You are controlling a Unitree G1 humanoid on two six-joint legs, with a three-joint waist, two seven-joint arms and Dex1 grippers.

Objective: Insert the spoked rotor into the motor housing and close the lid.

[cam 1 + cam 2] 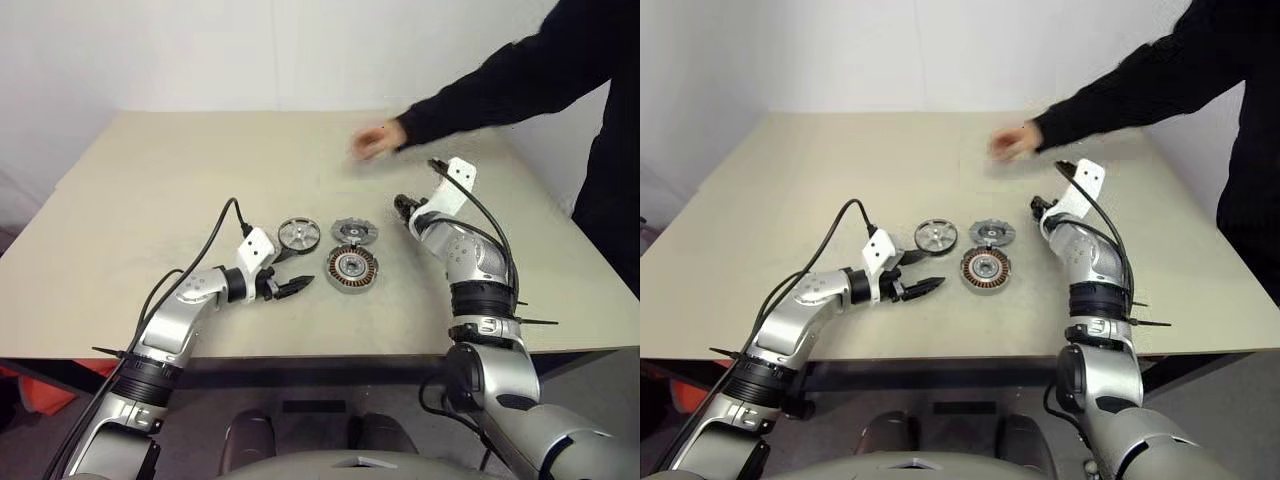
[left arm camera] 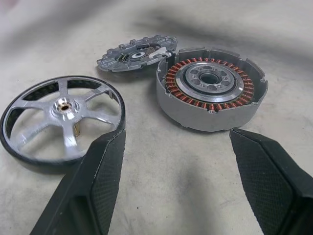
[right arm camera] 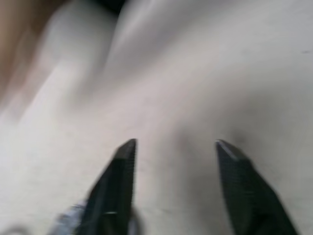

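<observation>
Beige table [image 1: 150, 190] (matte, bare-edged) stands against a white wall [image 1: 200, 50].

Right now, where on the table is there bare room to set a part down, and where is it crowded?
Bare: the table's far-left stretch beyond the spoked rotor, and the near edge in front of the motor housing. Crowded: the middle, where rotor, lid and housing cluster, with a person's hand beyond them.

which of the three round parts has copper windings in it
The motor housing, the thickest part. The spoked rotor is a thin open wheel; the lid is a flat grey disc.
</observation>
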